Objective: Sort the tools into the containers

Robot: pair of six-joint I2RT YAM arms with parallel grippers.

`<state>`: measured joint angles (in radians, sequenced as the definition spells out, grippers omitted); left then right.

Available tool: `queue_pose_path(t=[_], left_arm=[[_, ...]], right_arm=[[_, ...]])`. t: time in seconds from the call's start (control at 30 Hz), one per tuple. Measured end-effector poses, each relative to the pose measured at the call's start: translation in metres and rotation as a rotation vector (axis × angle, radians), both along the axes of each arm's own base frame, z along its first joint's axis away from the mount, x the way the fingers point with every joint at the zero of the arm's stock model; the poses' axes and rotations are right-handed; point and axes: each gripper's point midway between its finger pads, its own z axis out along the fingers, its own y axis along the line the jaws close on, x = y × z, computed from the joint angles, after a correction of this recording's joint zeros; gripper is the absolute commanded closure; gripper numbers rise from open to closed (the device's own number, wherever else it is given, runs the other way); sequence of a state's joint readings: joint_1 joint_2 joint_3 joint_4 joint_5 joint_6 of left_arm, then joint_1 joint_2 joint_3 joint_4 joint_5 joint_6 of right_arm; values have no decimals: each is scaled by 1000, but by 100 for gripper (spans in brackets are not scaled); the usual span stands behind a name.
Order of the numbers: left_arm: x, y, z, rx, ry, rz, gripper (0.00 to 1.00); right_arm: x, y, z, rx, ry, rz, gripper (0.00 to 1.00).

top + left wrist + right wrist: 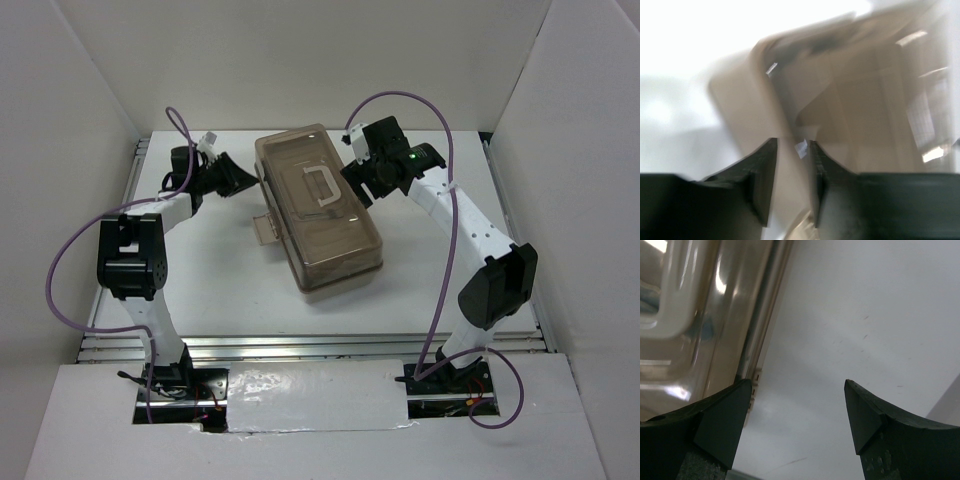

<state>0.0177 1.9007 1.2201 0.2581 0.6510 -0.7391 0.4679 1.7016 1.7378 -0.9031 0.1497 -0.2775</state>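
The containers are one beige toolbox [330, 275], shut under a translucent brown lid [335, 225] with a white handle [318, 186]. No tools show in any view. My left gripper [243, 183] is at the box's back left side. In the blurred left wrist view its jaws [792, 145] stand a narrow gap apart, with a beige edge of the toolbox [755, 115] running through the gap. My right gripper [362, 178] is beside the middle of the lid's right long side. It is open [797, 385] over bare table, its left finger beside the lid's rim [752, 335].
A small beige latch tab [266, 228] sticks out from the box's left side. White walls enclose the table [230, 290] on three sides. A metal rail [300, 345] runs along the near edge in front of the arm bases.
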Motion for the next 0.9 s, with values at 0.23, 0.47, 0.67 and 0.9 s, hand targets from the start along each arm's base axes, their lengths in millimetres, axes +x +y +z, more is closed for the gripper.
queue_pose_path(t=[0.23, 0.47, 0.67, 0.9], left_arm=[[46, -11, 66, -32, -206, -1, 42], [3, 67, 70, 4, -136, 118, 39], [-52, 104, 61, 187, -35, 279, 43], [-99, 54, -1, 347, 117, 209, 49]], right_arm=[[-48, 14, -1, 51, 90, 89, 13], [-9, -5, 75, 278, -16, 3, 5], [0, 16, 82, 394, 19, 27, 0], [15, 43, 12, 434, 245, 35, 0]])
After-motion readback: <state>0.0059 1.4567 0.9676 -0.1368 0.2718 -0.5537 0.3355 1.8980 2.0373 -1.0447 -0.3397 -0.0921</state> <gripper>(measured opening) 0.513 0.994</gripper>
